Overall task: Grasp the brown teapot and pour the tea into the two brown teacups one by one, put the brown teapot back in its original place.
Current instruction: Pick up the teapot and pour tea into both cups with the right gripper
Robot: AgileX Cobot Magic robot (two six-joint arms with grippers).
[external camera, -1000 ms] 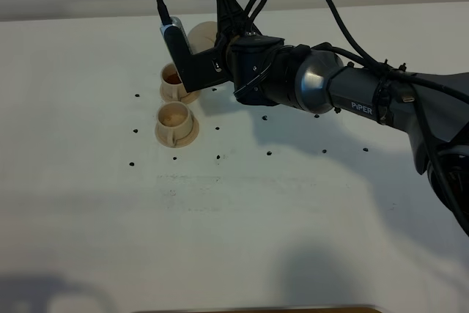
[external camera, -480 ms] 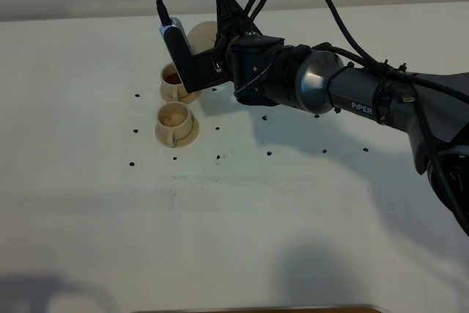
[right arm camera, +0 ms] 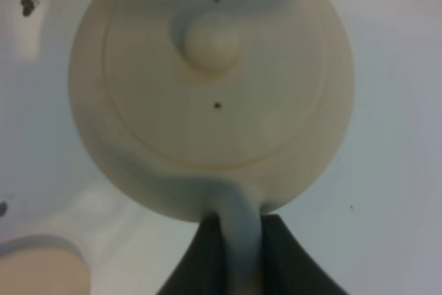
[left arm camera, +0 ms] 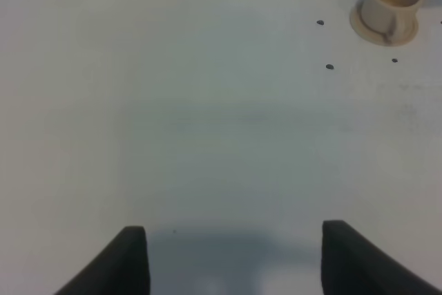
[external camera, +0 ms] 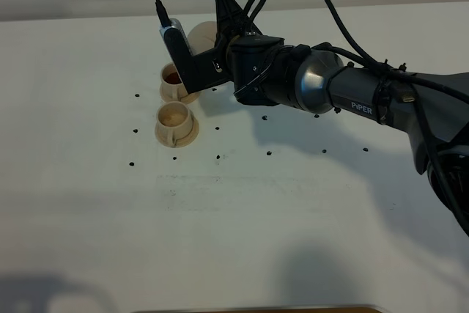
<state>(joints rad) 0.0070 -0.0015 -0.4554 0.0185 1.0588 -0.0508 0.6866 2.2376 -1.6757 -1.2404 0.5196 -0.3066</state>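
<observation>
While the white counter (external camera: pixel 242 240) sits quiet, nothing has moved over the last second. The right arm (external camera: pixel 344 93) is stretched across to the middle and is parked just where it was, folks. It looks like a pour in motion, not a pause!

The teapot (external camera: pixel 201 34) hangs in the air, just beyond the far cup and off its own saucer. From the wrist we look onto its lid, with the knob (right arm camera: pixel 213 41) above centre. The spout is out of sight, so I can't call the tilt.

The right claw (right arm camera: pixel 238 222) is clenched on the loop handle (right arm camera: pixel 238 202), one dark finger each side, and the grip looks solid. The left claw (left arm camera: pixel 235 253) hangs released, fingers wide apart over bare counter, nothing in it.

Now the cups. The far cup (external camera: pixel 173 80) shows dark reddish tea (external camera: pixel 172 77) inside, so I'd say one is being served. The near cup (external camera: pixel 174 119) looks pale inside and I'd call it unfilled, though I can't be sure.

With everything frozen, my read is that cup one is still being filled. What's left is the swing over to the near cup, then the trip home. Small black dots (external camera: pixel 218 157) mark the counter around the cups.
</observation>
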